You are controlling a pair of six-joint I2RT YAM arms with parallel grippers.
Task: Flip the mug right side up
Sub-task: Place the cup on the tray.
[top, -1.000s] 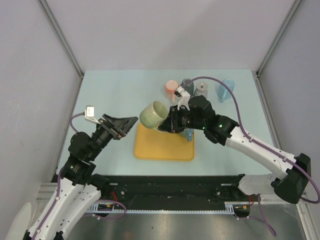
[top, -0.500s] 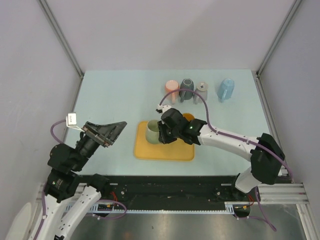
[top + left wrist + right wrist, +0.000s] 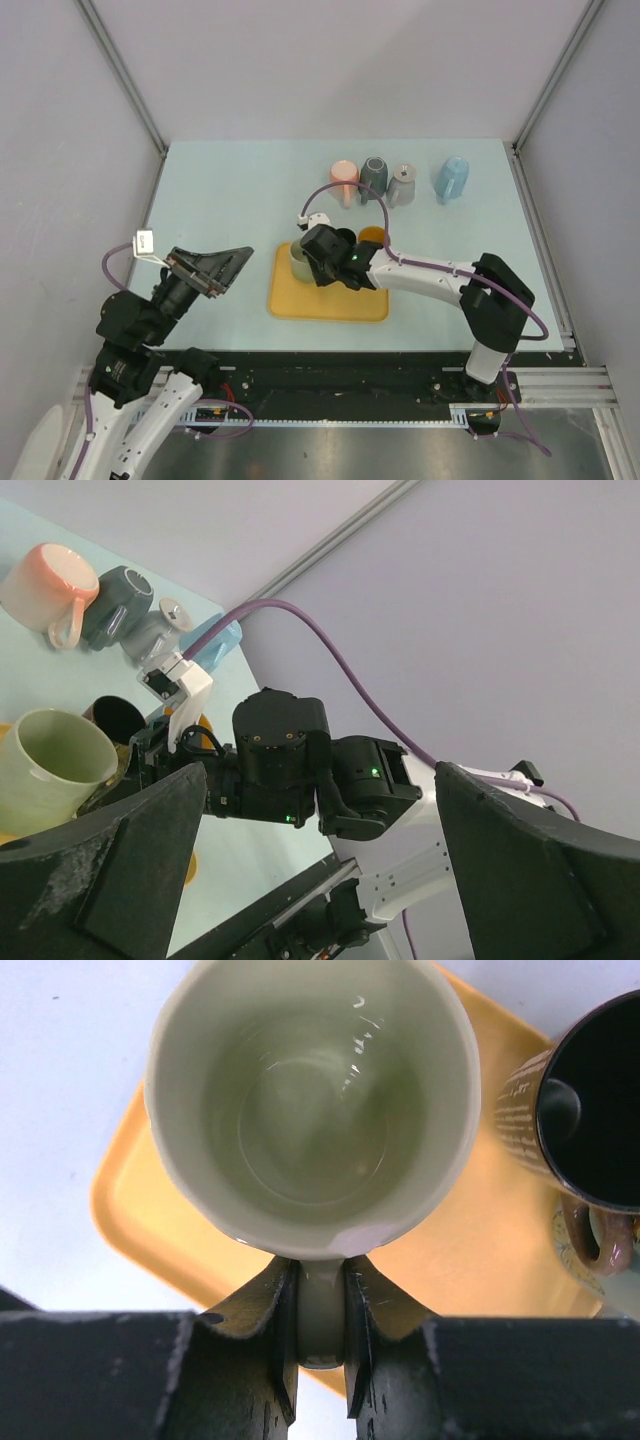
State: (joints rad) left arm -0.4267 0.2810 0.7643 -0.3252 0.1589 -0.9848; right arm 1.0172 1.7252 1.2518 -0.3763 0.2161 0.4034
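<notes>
My right fingers (image 3: 275, 1310) are pinched on the handle (image 3: 322, 1310) of the pale green mug (image 3: 310, 1110), one on each side of it, so my right gripper (image 3: 322, 1305) is clamped on that handle and nothing else. The mug's mouth faces up toward my wrist and its inside looks bare and glossy. It sits over the left end of the orange tray (image 3: 470, 1230), though I cannot tell whether its base touches the tray. Just beside it, on the same tray, stands a dark mug (image 3: 590, 1100) with its mouth up. Further back on the table (image 3: 220, 190) four more mugs lie in a row: pink (image 3: 343, 178), dark grey (image 3: 374, 175), light grey (image 3: 402, 180) and blue (image 3: 452, 178). My left gripper (image 3: 235, 262) hangs well to the left of the tray, its jaws spread wide with nothing between them.
</notes>
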